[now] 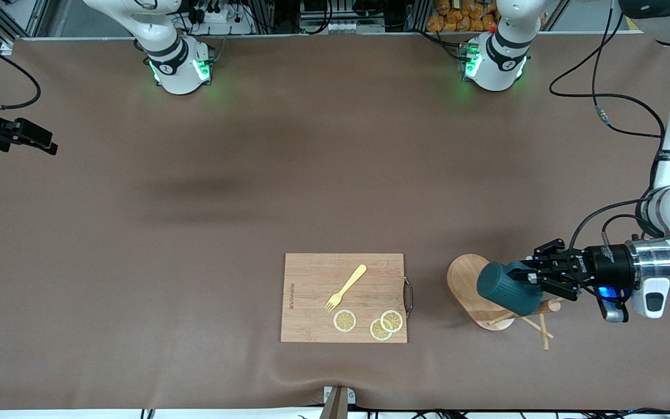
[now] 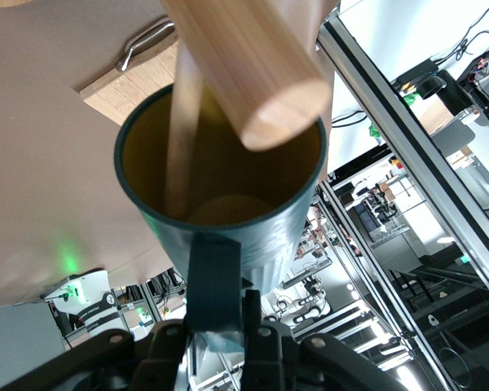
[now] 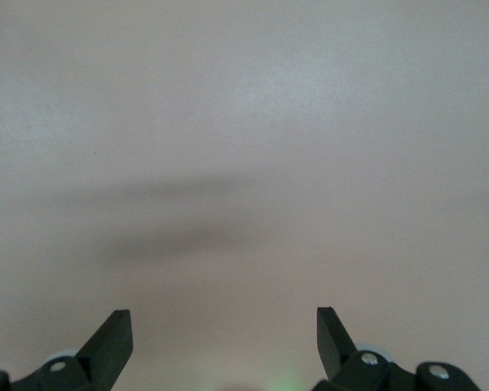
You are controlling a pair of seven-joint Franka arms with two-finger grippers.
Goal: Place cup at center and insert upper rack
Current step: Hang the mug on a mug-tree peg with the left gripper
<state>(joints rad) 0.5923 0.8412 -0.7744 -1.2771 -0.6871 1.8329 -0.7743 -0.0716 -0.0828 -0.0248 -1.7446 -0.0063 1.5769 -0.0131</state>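
Cup (image 1: 508,289): one, clamped by the handle in left gripper (image 1: 535,278).
Upper rack (image 1: 474,291): one, under that gripper.
Cutting board (image 1: 344,297): one, beside left gripper.
Fork (image 1: 346,287): one, on board.
Lemon slices (image 1: 345,320): three, on board.
Grippers: two; right gripper (image 3: 224,338) spread over bare table.

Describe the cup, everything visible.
The small dark teal-green ribbed mug has a tan-yellow inside and a flat side handle. It is tipped on its side over the light wooden mug tree, mouth toward the tree's post end, with a thin peg reaching inside. The left pincer is shut on the handle.
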